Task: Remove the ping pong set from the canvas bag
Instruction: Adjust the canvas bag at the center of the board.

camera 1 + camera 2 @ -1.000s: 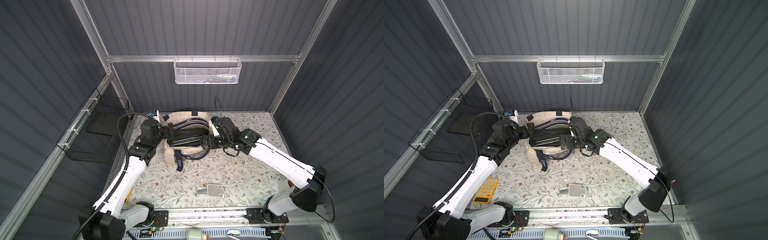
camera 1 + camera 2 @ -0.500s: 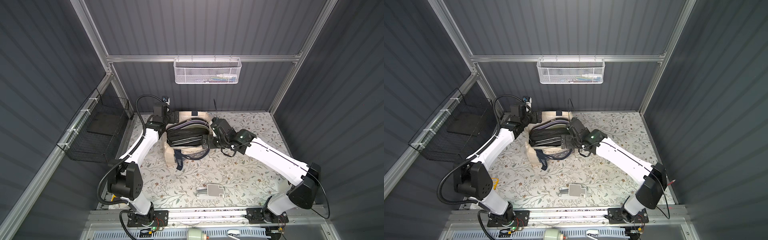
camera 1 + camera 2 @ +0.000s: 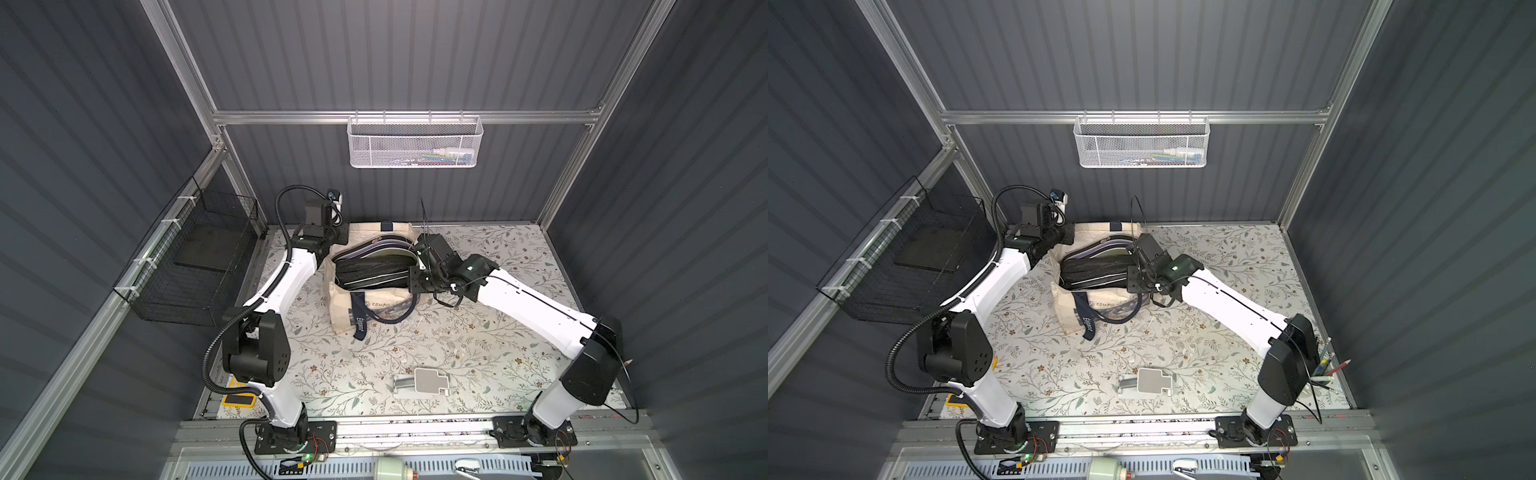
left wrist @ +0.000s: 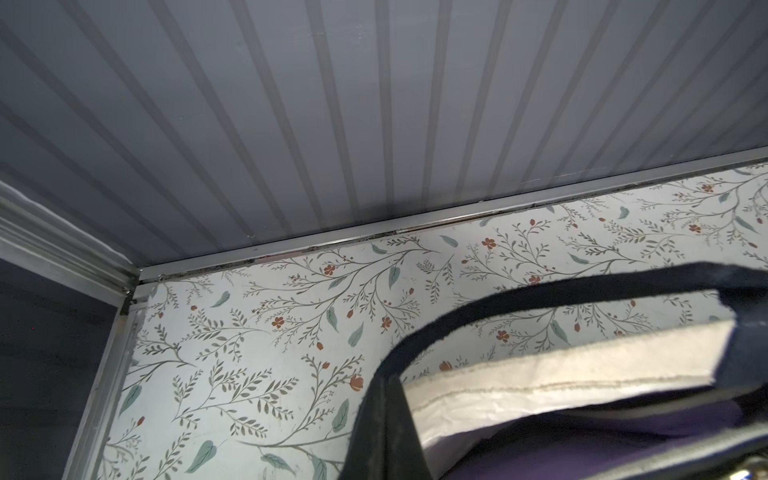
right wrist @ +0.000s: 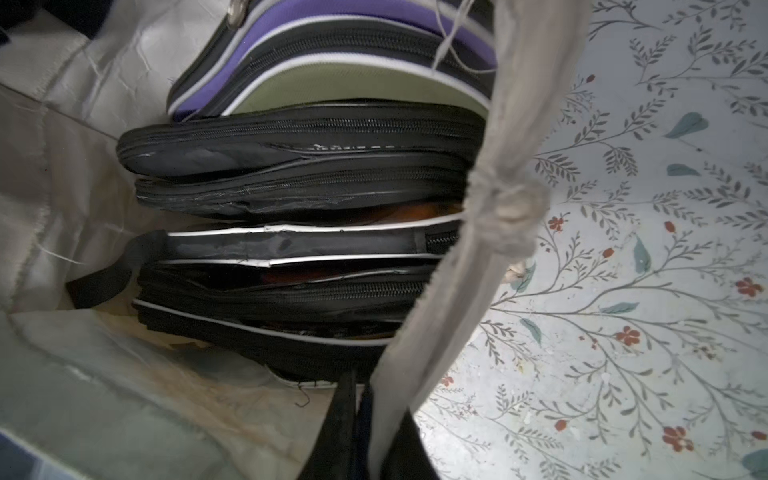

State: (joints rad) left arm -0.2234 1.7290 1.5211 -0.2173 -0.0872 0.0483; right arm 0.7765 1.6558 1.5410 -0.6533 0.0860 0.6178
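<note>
Barely started. Held bag point(image 3: 343, 311) rim clenched in left gripper point(image 3: 344, 237) and right gripper point(image 3: 413, 272), mouth spread. Pulled no ping pong set point(image 3: 374, 270) out yet.

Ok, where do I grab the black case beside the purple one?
Probably pinch the black case by its zipper edge, coming down through the canvas bag's open mouth. It stands on edge, packed flat between the purple case and another black case, so only that thin edge is free.
</note>
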